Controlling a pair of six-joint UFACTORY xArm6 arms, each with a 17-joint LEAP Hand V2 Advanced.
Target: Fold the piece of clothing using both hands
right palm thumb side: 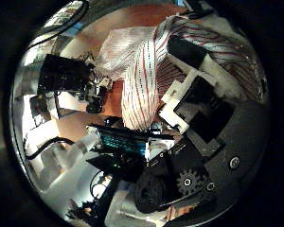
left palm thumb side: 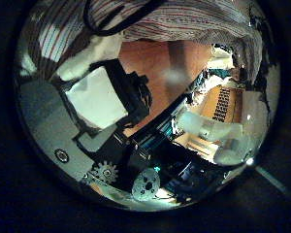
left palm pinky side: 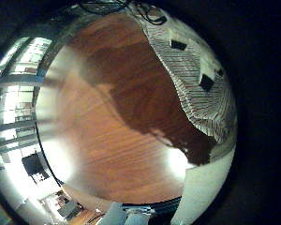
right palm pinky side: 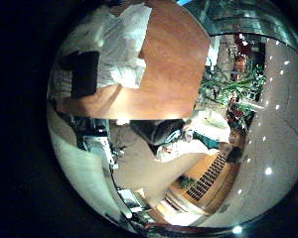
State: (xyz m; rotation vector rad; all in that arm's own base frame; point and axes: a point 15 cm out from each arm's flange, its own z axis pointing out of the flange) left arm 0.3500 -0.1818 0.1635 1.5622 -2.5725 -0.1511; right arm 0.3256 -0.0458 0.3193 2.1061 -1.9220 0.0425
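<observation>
- Striped cloth, one item: the piece of clothing [right palm thumb side: 147,71], pale with thin red stripes, lies bunched on the wooden worktop [left palm pinky side: 112,112].
- Right hand [right palm thumb side: 194,90]: in its thumb side palm view, black and white fingers [right palm thumb side: 185,93] curl into a raised fold of the garment at about 1 o'clock, clamped on it; the cloth hangs down from the grip toward 6 o'clock.
- Left hand [left palm thumb side: 112,97]: its fingers [left palm thumb side: 97,97] show close to the striped cloth at 12 o'clock; whether they grip it cannot be told, as the tips are cut off behind the fabric.
- Left little finger side view: garment edge at 2 o'clock, bare worktop elsewhere.
- Right little finger side view: garment [right palm pinky side: 109,45] at 11 o'clock, partly cut off.
</observation>
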